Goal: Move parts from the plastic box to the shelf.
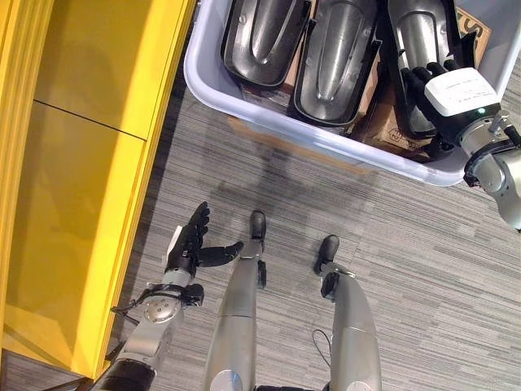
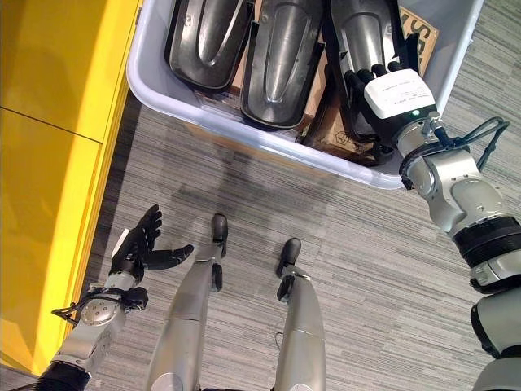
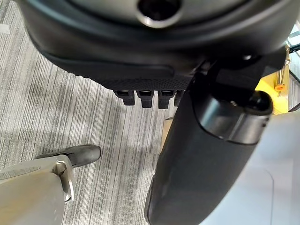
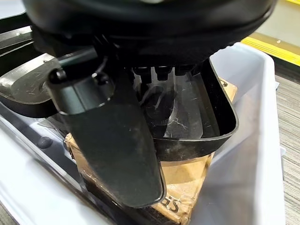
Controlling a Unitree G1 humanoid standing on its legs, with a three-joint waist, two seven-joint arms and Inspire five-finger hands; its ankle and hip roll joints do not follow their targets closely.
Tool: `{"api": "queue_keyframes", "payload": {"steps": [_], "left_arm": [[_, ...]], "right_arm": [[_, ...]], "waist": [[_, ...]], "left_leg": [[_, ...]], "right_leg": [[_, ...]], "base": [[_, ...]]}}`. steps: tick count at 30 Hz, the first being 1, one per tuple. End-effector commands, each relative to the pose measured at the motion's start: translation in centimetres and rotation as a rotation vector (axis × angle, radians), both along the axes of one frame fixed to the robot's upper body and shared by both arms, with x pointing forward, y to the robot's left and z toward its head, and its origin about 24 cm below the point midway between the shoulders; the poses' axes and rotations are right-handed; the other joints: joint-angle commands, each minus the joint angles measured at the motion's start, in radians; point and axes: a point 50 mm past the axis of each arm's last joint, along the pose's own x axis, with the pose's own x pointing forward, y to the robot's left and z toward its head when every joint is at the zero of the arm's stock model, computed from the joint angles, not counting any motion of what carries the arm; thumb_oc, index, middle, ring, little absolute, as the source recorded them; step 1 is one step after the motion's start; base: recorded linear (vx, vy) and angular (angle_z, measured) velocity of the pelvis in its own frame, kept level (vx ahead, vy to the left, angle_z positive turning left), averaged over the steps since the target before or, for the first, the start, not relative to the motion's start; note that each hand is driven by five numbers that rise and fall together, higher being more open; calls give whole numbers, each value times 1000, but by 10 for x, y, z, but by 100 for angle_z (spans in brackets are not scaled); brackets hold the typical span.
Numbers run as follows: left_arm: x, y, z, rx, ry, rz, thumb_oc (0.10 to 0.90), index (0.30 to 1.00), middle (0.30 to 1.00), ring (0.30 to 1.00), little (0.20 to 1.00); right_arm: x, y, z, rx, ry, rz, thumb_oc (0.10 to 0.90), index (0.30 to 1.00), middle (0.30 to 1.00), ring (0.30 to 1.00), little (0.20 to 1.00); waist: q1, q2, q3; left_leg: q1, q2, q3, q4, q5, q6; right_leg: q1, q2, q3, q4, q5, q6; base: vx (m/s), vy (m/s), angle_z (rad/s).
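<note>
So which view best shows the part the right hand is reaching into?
The right wrist view: the dark part shows close, the right hand over its hollow. The eye views show it rightmost of three in the plastic box, partly behind the hand.

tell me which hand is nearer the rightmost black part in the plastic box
Right. The right hand is inside the plastic box, on the rightmost black part. The left hand hangs open over the carpet beside the yellow shelf, well away from the box.
</note>
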Motion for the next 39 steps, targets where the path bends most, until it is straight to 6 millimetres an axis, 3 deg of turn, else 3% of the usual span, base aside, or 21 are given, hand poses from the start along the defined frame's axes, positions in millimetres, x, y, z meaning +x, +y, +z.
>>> {"api": "queue_keyframes", "payload": {"steps": [1, 4, 14, 16, 17, 18, 28, 39], "left_arm": [[-6, -6, 23, -45, -147, -23, 900, 1000, 1000, 1000, 1000], [-6, -5, 27, -37, -165, -24, 900, 1000, 1000, 1000, 1000], [-9, -5, 43, -65, -245, -2, 900, 1000, 1000, 1000, 1000], [-9, -5, 43, -75, -246, 4, 900, 1000, 1000, 1000, 1000], [-9, -6, 43, -76, -248, 4, 900, 1000, 1000, 1000, 1000], [-8, -6, 43, -77, -248, 5, 900, 1000, 1000, 1000, 1000], [-3, -9, 39, -76, -227, -19, 900, 1000, 1000, 1000, 1000], [0, -5, 19, -52, -122, -40, 900, 1000, 1000, 1000, 1000]], "right_arm": [[-10, -17, 51, -14, -207, -68, 900, 1000, 1000, 1000, 1000], [-9, -17, 51, 12, -220, -69, 900, 1000, 1000, 1000, 1000], [-2, -24, 47, 94, -237, -116, 900, 1000, 1000, 1000, 1000], [1, -25, 44, 121, -226, -124, 627, 618, 618, 618, 618], [2, -24, 42, 122, -218, -121, 451, 371, 371, 371, 371], [3, -21, 41, 118, -210, -112, 400, 300, 300, 300, 300], [1, -20, 19, 115, -119, -75, 400, 300, 300, 300, 300], [-11, -17, -5, 160, -57, -1, 400, 300, 300, 300, 300]], "waist": [[-12, 73, -13], [-6, 80, -13], [-3, 118, -13], [-1, 120, -13], [-1, 122, -13], [-1, 122, -13], [-3, 116, -13], [0, 70, -36]], "left_leg": [[-18, 21, -125, 111, -151, -51], [-30, 21, -134, 144, -185, -56], [-196, 3, -140, 280, -213, -46], [-219, 2, -140, 291, -212, -45], [-229, 3, -138, 294, -211, -45], [-238, 3, -138, 299, -210, -45], [-200, 6, -138, 280, -200, -55], [85, 11, -151, 112, -168, -74]], "right_leg": [[12, -5, 26, -10, 26, 34], [-4, -4, 38, 31, -9, 38], [-182, -26, 63, 195, -49, 27], [-205, -30, 63, 204, -47, 27], [-215, -33, 63, 207, -45, 27], [-224, -34, 64, 212, -43, 27], [-192, -43, 48, 209, -52, 25], [134, -39, -23, 35, -31, 41]], "base": [[0, 0, 0], [36, -12, 0], [-21, 3, 0], [-40, 12, -2], [-31, 13, -2], [-24, 12, -3], [-7, -10, 6], [38, -32, 14]]}}
